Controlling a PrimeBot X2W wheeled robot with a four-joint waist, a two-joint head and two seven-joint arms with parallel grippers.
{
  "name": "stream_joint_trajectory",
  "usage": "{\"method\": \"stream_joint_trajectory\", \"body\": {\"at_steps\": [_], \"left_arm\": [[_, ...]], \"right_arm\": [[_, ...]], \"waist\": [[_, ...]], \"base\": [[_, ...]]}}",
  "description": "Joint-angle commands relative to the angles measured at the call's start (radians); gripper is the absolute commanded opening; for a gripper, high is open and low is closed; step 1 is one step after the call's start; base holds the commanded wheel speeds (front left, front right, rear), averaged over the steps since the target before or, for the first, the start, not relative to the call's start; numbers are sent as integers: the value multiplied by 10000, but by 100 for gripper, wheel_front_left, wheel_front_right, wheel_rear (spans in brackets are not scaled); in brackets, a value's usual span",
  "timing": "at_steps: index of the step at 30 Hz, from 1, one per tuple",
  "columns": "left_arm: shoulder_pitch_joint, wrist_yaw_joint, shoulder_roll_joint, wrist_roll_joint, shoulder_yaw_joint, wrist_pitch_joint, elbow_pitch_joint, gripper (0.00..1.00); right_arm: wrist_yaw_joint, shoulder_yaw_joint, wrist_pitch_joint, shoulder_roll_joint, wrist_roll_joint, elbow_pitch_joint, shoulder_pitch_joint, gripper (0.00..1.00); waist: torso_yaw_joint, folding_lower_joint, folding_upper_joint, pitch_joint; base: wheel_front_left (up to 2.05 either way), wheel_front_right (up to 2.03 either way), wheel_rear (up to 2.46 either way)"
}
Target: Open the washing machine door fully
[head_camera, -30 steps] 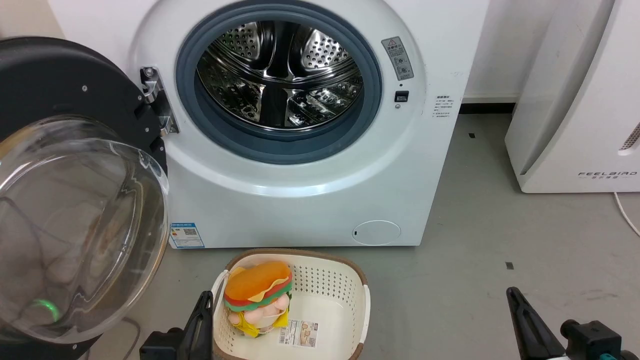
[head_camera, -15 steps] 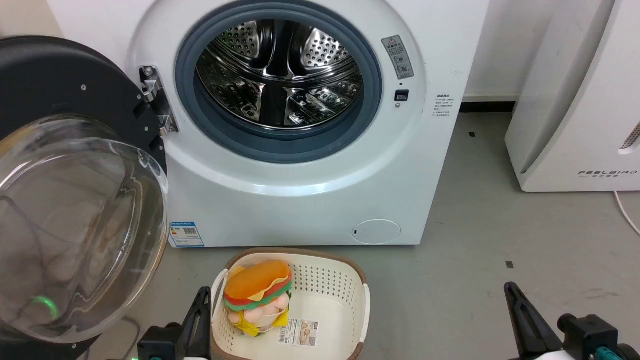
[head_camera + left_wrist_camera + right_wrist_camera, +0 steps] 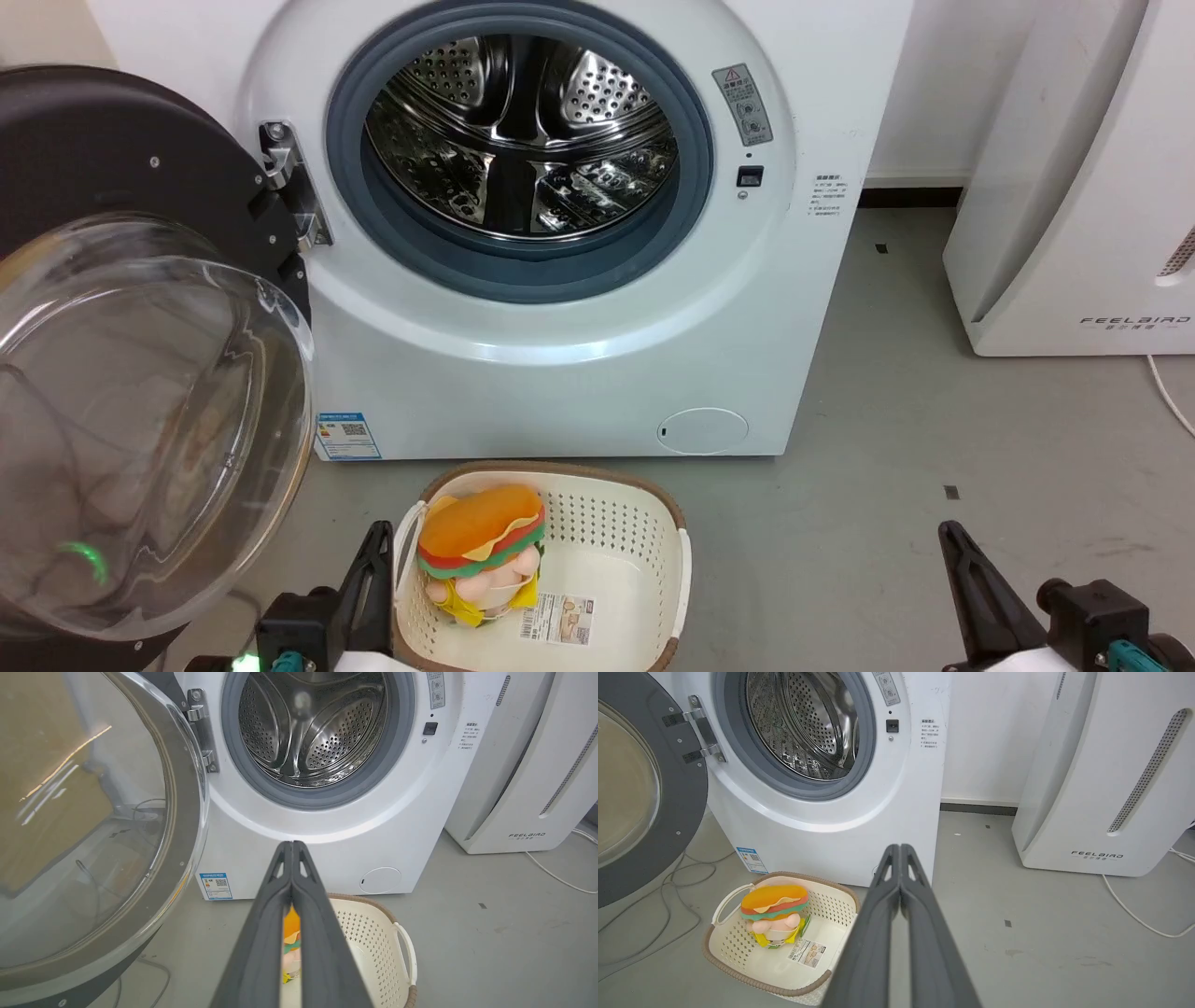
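Round black glass-bowled washing machine door (image 3: 140, 373) stands swung wide left of the white front-loading washing machine (image 3: 560, 364); left gripper (image 3: 292, 847) and right gripper (image 3: 900, 848), fingers together and empty, could clip the cream perforated basket (image 3: 686, 569) if reaching doorward

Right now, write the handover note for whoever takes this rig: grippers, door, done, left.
Left gripper: shut, empty, low beside the basket, not touching the door.
Right gripper: shut, empty, touching nothing.
Washing machine door: swung wide on its hinge; the drum of the washing machine is fully exposed.
Done: the door looks open.
Left: probably nothing. Check whether the hinge has more travel; I cannot tell.
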Motion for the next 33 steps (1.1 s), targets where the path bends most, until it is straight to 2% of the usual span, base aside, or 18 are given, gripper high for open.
{"method": "stream_joint_trajectory", "body": {"at_steps": [1, 33], "left_arm": [[-155, -56, -50, 105, 87, 68, -53, 0], [-432, -614, -518, 832, 815, 622, -234, 0]], "right_arm": [[3, 25, 29, 11, -110, 14, -245, 0], [5, 116, 266, 19, -341, 40, -666, 0]], "waist": [[0, 0, 0, 3], [-7, 0, 0, 73]], "base": [[0, 0, 0], [0, 0, 0]]}}
